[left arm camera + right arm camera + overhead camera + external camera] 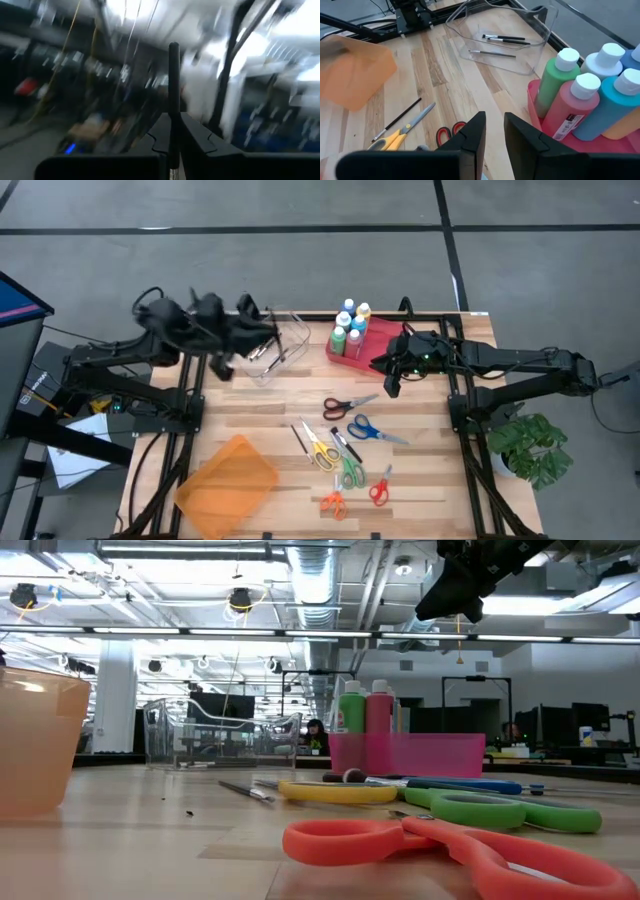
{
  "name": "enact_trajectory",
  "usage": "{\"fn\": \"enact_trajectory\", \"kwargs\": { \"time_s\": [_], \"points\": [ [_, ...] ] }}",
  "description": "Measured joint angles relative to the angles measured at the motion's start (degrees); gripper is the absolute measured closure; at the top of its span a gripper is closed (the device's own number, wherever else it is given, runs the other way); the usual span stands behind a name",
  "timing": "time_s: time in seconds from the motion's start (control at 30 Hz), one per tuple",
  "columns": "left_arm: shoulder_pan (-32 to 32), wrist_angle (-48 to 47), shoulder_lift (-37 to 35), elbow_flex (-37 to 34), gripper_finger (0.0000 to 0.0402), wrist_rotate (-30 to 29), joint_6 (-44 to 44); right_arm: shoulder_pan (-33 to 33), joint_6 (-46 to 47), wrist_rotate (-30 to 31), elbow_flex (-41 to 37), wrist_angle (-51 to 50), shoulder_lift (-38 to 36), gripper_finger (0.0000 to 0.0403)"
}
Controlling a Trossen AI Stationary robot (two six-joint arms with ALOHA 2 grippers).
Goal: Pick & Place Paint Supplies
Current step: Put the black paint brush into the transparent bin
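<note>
Right jaws (492,132) narrowly parted and empty, left jaws (173,107) closed, paint bottles (580,102) upright in pink tray (536,107).

Surface: wooden slatted table (420,480), light planks.
Far edge, middle: clear plastic bin (278,345), paintbrushes inside.
Far edge, right of the bin: pink tray (345,356) holding paint bottles (349,326) with white caps.
Near left corner: orange bin (228,484).
Centre to near side: scattered scissors — red-handled (341,406), blue-handled (366,429), yellow-handled (322,452), green-handled (349,473), orange-handled (333,503), a second red pair (379,489).
Among the scissors: loose paintbrush (297,436), dark handle.
</note>
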Motion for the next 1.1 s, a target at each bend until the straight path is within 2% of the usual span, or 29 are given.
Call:
{"fn": "enact_trajectory", "kwargs": {
  "time_s": [0.17,0.33,0.43,0.5,0.6,0.77,0.9,1.1],
  "points": [
    [-0.1,-20.1,0.4,0.0,0.0390,-8.2,9.4,0.0,0.1,0.0,0.0,-0.1,0.0,0.0335],
    [0.6,-41.7,2.3,0.0,0.0390,-28.3,11.8,0.0,0.1,0.1,0.0,-0.1,0.0,0.0335],
    [3.6,-52.5,4.7,0.0,0.0389,-35.4,8.4,0.0,0.1,0.1,0.0,0.0,0.0,0.0335],
    [6.6,-59.2,6.8,0.0,0.0389,-36.0,5.3,0.0,0.2,0.2,0.0,0.1,0.0,0.0335],
    [11.1,-63.3,10.7,0.0,0.0389,-33.8,4.3,-0.4,0.2,0.2,0.0,0.4,0.0,0.0335],
    [20.8,-63.0,18.5,0.0,0.0388,-22.0,4.3,-1.2,0.8,0.3,0.0,1.5,0.0,0.0335],
    [25.8,-62.6,24.7,0.0,0.0388,-20.8,6.7,-2.1,2.5,0.4,0.0,2.1,0.0,0.0335],
    [30.0,-60.8,32.4,0.0,0.0388,-18.9,12.0,-3.0,2.7,0.4,0.0,2.3,0.0,0.0335]
  ]
}}
